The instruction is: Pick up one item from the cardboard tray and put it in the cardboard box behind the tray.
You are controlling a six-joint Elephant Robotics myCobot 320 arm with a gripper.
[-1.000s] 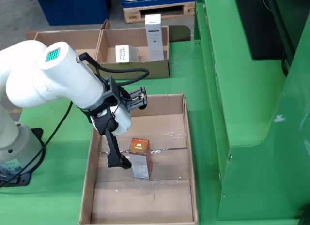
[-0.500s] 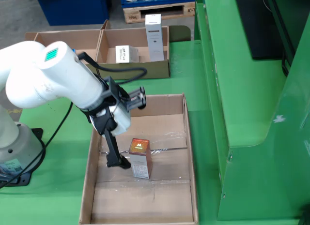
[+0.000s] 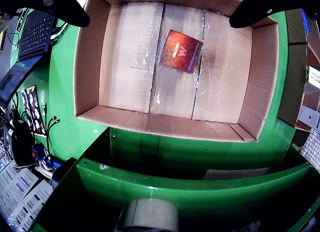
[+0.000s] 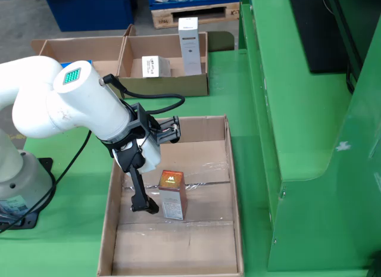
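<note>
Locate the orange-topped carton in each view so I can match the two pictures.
View from the side: orange-topped carton stands upright in the cardboard tray, centre-left, beside the gripper's dark finger.
View that rides on the gripper: carton at upper centre, seen top-down.
Shared landmark: the clear tape strip on the tray floor.

Orange-red carton (image 4: 172, 194); brown tray (image 4: 235, 229); green table (image 4: 250, 116).

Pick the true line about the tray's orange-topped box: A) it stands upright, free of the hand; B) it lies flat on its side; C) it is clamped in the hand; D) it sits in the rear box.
A: the orange-topped box stands upright in the tray, the open hand beside it.
</note>
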